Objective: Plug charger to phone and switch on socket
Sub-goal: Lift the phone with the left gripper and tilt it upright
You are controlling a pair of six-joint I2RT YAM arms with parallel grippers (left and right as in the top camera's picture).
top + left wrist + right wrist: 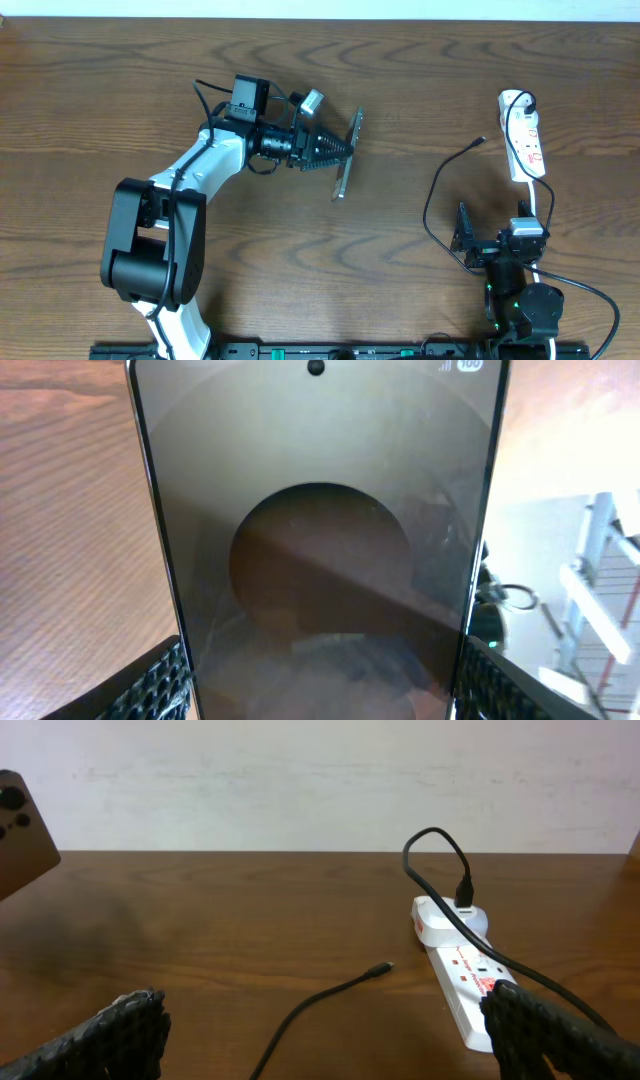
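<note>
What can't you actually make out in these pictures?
- Phone charging port: left wrist view cuts off its lower end; overhead it is edge-on and too small.
- Socket switches, on or off: too small overhead; right wrist view hides the near end behind a finger.
- Charger: overhead, its lower run vanishes under the right arm.
- Phone in right wrist view: only a corner, cut by the left edge.

1. phone (320,560): at the top right corner of the screen, a small white battery badge reads "100". A signal-bars icon sits just left of it, cut by the frame edge.
2. socket (468,982): small red print and marks on the white top face, too small to read, possibly switch labels.
3. Overhead view: the same red marks on the socket, illegible.
</note>
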